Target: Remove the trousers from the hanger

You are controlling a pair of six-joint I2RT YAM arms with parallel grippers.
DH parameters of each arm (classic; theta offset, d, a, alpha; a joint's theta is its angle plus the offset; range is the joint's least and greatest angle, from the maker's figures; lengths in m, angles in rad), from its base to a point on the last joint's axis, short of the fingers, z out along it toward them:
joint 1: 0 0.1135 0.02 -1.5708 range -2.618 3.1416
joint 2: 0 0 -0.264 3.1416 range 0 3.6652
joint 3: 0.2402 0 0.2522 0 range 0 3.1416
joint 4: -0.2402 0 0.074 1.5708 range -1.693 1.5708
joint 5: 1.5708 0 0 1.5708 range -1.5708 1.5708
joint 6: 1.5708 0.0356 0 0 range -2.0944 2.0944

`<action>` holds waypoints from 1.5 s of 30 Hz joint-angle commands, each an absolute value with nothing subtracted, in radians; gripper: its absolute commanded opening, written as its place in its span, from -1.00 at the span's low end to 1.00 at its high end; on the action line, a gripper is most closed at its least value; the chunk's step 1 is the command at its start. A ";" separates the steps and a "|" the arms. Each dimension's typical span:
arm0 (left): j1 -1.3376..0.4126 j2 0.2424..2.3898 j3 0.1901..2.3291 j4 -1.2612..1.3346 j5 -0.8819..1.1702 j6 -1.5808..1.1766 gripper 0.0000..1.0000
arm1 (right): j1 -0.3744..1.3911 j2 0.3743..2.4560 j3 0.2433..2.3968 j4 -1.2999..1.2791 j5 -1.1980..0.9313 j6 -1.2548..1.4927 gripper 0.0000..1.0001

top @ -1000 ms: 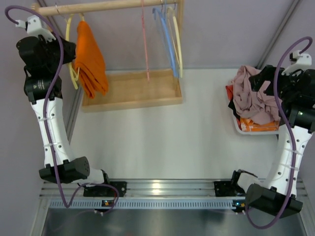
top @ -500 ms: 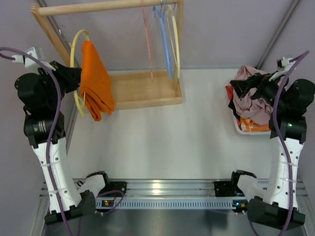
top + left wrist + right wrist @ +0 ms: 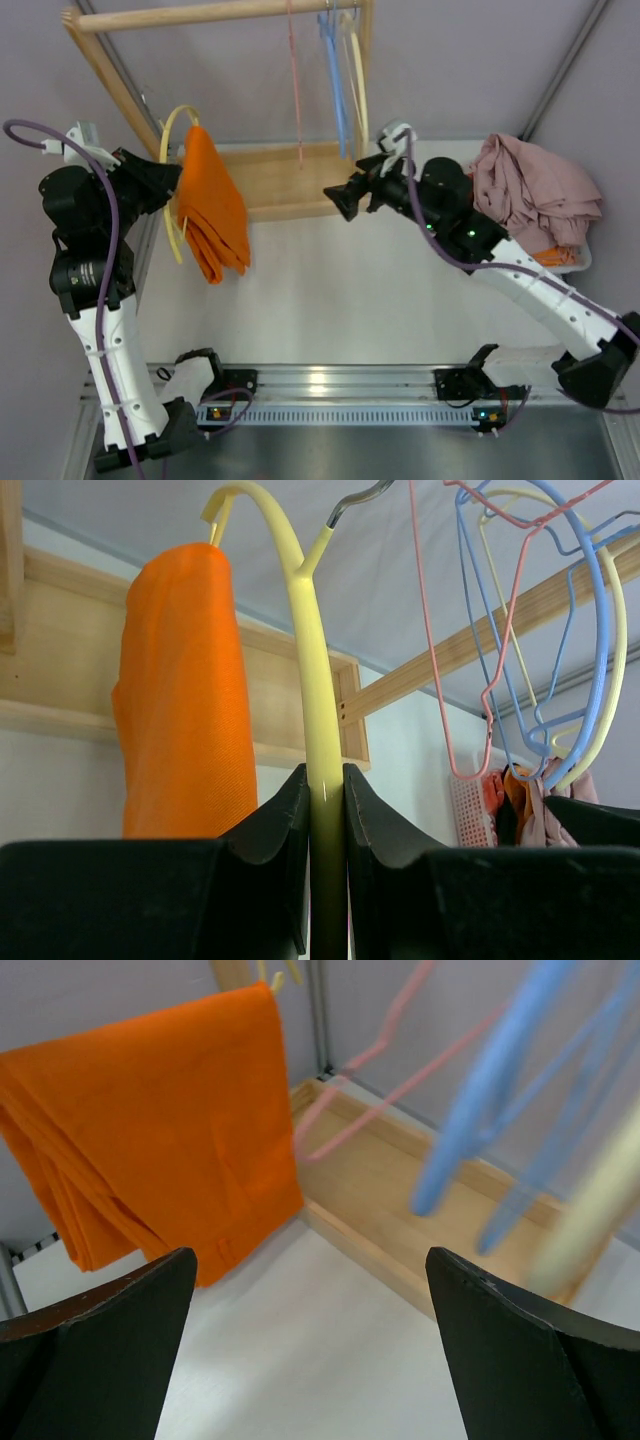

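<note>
While the left gripper (image 3: pixel 325 780) pinches the yellow hanger (image 3: pixel 300 610) at the left, the orange trousers (image 3: pixel 215 215) hang folded over it. Further right, the right gripper (image 3: pixel 337 197) hovers near the wooden tray (image 3: pixel 275 183), jaws wide apart and empty. Pink trousers (image 3: pixel 535 190) lie heaped in the white basket (image 3: pixel 583 260) at the right.

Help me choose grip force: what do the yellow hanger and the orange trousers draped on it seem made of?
The yellow hanger looks like smooth, slightly glossy plastic or coated wire, evenly coloured, with a bare grey metal hook. The orange trousers look like soft matte woven cloth: they drape and fold limply.
</note>
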State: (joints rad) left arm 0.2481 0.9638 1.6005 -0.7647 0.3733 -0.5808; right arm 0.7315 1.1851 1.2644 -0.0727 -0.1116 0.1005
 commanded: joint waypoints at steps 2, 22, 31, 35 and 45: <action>0.256 0.933 1.700 -0.563 0.350 -0.575 -1.00 | 0.957 1.319 1.365 0.165 0.094 -0.078 0.99; 0.313 0.989 1.752 -0.703 0.318 -0.666 -1.00 | 1.242 1.709 1.568 0.416 0.045 -0.132 0.90; 0.345 1.011 1.787 -0.727 0.313 -0.732 -1.00 | 1.272 1.802 1.672 0.422 0.063 -0.132 0.67; 0.353 1.022 1.810 -0.726 0.324 -0.741 -1.00 | 1.275 1.835 1.683 0.433 0.084 -0.132 0.61; 0.353 1.026 1.850 -0.726 0.350 -0.732 -1.00 | 1.279 1.908 1.776 0.428 0.141 -0.113 0.36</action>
